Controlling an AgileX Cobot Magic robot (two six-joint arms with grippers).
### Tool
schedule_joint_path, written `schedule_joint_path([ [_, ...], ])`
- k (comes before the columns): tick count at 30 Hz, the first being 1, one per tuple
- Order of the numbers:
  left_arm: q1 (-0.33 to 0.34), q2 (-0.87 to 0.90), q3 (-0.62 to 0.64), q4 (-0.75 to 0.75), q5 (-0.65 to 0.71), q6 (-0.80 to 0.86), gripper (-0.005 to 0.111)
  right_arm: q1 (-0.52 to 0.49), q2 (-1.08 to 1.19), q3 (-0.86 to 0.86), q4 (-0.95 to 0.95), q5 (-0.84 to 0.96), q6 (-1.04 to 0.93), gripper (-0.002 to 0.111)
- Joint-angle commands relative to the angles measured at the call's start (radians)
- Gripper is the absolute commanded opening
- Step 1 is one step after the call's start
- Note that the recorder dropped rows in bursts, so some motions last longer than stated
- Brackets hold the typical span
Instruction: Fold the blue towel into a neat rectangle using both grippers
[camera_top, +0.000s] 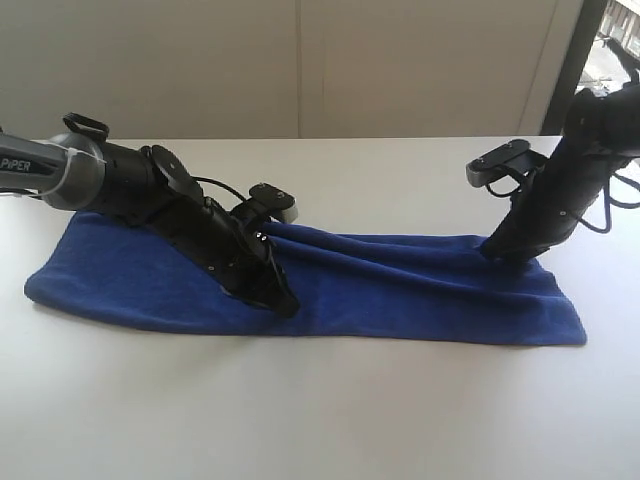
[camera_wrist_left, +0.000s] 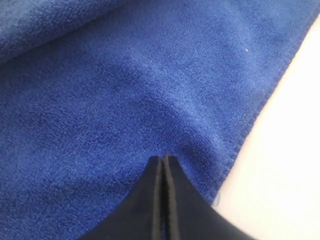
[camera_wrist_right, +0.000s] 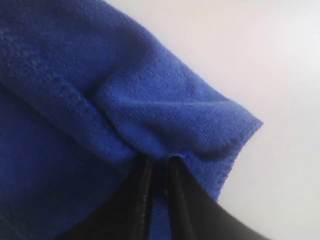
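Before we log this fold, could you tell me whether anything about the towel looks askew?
Slightly: the blue towel is not flat. Raised creases run along its far edge, and the right gripper pinches up a bunched fold near its corner.

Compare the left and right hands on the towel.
The left hand is shut tight, tips on flat blue towel; the right hand pinches a raised fold near a corner. The left hand is by the near hem, the right hand by the far edge. Both are black and touch it.
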Motion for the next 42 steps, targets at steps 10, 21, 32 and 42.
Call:
schedule_joint_path([
  [10,-0.005,0.026,0.011,0.018,0.095,0.0,0.0,-0.002,-0.049,0.0,0.032,0.056,-0.472,0.034],
  [21,-0.005,0.026,0.011,0.028,0.093,0.002,0.0,-0.002,-0.01,0.0,0.016,0.046,-0.472,0.034],
  [32,-0.005,0.026,0.011,0.046,0.095,0.002,0.0,-0.002,0.012,0.0,0.016,0.018,-0.472,0.022],
  [42,-0.005,0.026,0.011,0.048,0.101,0.002,0.0,-0.002,-0.009,0.0,0.003,-0.055,-0.47,0.0],
])
